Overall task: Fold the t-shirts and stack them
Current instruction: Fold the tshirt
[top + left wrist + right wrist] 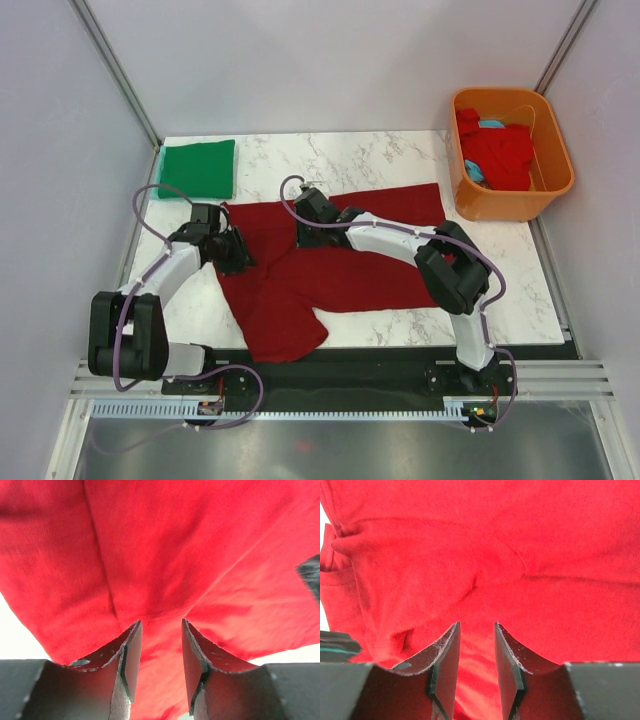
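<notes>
The dark maroon t-shirt (330,270) lies spread on the worktop (380,160). The left tool (232,252) is set on its left edge and the right tool (308,212) near its far middle. Both are seen with jaws parted over the cloth, and no pinch can be made out.

If the two are closed unevenly, or one slips, the fold may be dragged askew and the cloth bunched.

Counted:
- two tools
- one maroon shirt
- one folded green t-shirt (197,168) at the far left corner
- one orange tub (470,190), in which a bright red t-shirt (500,150) and a light blue t-shirt (490,125) are seen; more may be hidden
</notes>
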Controlling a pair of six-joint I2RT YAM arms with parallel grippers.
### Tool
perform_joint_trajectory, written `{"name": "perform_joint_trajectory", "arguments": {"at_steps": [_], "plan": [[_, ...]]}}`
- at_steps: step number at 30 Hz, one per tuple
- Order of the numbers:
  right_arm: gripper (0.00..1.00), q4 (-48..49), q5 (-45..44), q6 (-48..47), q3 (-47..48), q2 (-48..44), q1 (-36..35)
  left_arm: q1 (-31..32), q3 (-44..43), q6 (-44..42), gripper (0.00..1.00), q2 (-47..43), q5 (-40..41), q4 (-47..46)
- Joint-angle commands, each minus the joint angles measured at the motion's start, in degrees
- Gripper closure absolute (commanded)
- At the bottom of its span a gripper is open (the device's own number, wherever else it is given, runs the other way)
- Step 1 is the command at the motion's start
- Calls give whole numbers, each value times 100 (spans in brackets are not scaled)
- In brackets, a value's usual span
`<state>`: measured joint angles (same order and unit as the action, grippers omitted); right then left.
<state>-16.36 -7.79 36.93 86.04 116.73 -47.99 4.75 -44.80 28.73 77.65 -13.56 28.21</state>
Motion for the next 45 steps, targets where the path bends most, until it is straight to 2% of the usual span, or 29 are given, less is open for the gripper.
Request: {"name": "perform_joint_trajectory", "arguments": {"at_steps": [1, 9, 19, 25, 30, 31, 36, 39, 40, 45], "plan": [[59, 71, -47, 245, -201, -475, -70, 105, 295, 352, 56, -171, 3, -8], [59, 493, 50, 491, -781, -756, -88, 280, 656, 361, 56, -364, 91, -8], [59, 555, 67, 456, -843, -757, -88, 377, 929, 818, 54, -215, 600, -394], [59, 573, 67, 430, -808, -757, -88, 438, 806, 827, 55, -4, 600, -518], [59, 573, -3, 394, -808, -739, -88, 483, 630, 827, 55, -214, 600, -518], [59, 573, 6, 385, -799, -730, -97, 483, 604, 792, 97, -224, 757, -588], [59, 581, 15, 359, -712, -625, -97, 491, 402, 722, 98, -136, 794, -404], [59, 581, 15, 342, -676, -590, -97, 491, 358, 678, 92, -4, 785, -368], [59, 573, 15, 350, -668, -581, -97, 500, 358, 669, 97, 22, 768, -368], [59, 573, 15, 341, -606, -563, -97, 518, 217, 669, 98, -170, 767, -342]]}}
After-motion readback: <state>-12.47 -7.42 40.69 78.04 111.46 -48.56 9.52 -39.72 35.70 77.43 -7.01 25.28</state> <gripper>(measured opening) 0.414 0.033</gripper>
